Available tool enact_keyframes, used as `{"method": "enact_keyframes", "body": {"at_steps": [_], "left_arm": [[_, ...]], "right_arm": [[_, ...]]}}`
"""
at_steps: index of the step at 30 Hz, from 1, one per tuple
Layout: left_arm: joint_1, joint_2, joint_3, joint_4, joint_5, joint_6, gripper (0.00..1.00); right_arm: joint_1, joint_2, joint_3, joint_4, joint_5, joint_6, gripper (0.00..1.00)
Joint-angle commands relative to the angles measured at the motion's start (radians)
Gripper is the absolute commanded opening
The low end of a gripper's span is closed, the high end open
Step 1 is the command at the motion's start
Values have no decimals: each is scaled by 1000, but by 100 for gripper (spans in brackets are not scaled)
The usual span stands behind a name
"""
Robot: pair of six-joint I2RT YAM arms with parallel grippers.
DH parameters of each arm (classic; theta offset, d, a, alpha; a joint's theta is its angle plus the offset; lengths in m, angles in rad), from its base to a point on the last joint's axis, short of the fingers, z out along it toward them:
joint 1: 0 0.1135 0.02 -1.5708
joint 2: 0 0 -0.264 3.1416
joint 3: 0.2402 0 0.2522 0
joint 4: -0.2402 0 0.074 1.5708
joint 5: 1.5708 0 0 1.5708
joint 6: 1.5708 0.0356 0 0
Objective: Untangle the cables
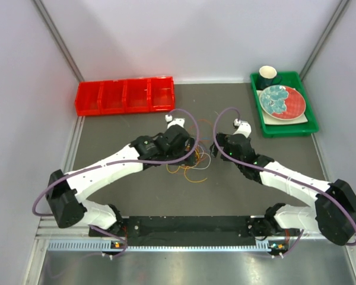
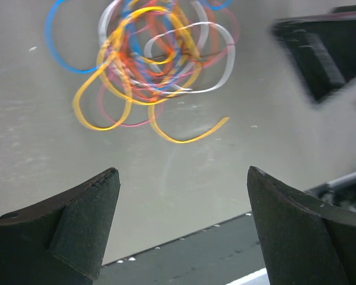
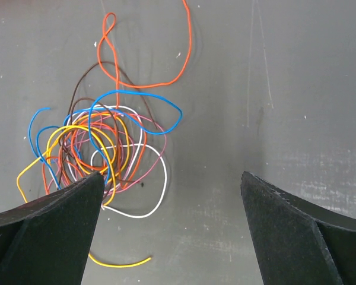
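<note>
The cables lie in one tangled heap on the dark table between my two arms. In the left wrist view the cables show as blurred yellow, orange, red, blue, pink and white loops at the top, well ahead of my left gripper, which is open and empty. In the right wrist view the cables lie at the left, with an orange strand running up and a loose yellow end at the bottom. My right gripper is open and empty, its left fingertip over the heap's edge.
A red bin with several compartments stands at the back left. A green tray at the back right holds a plate and a dark cup. My right arm shows blurred in the left wrist view.
</note>
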Motion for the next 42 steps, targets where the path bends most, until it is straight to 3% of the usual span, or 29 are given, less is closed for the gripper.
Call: {"method": "enact_keyframes", "body": {"at_steps": [1, 4, 13, 18, 22, 25, 36, 42], "left_arm": [[-100, 80, 165, -64, -58, -50, 92], [-164, 183, 265, -150, -116, -51, 92], [-176, 372, 434, -155, -191, 48, 92], [-171, 372, 382, -65, -298, 107, 91], [-155, 348, 308, 27, -303, 132, 89], [-121, 344, 270, 99, -280, 154, 82], [3, 418, 245, 93, -276, 94, 68], [17, 479, 242, 116, -268, 82, 58]], "right_arm": [[11, 1, 46, 3, 32, 11, 96], [9, 13, 60, -26, 32, 12, 96], [-14, -49, 0, 34, 9, 20, 96], [-12, -92, -37, 66, 31, 41, 95], [-14, -148, -86, 110, 41, 49, 96], [-12, -146, -88, 110, 45, 55, 96], [-12, -100, -68, 138, -11, 41, 96], [-12, -92, -66, 159, -52, 22, 96]]}}
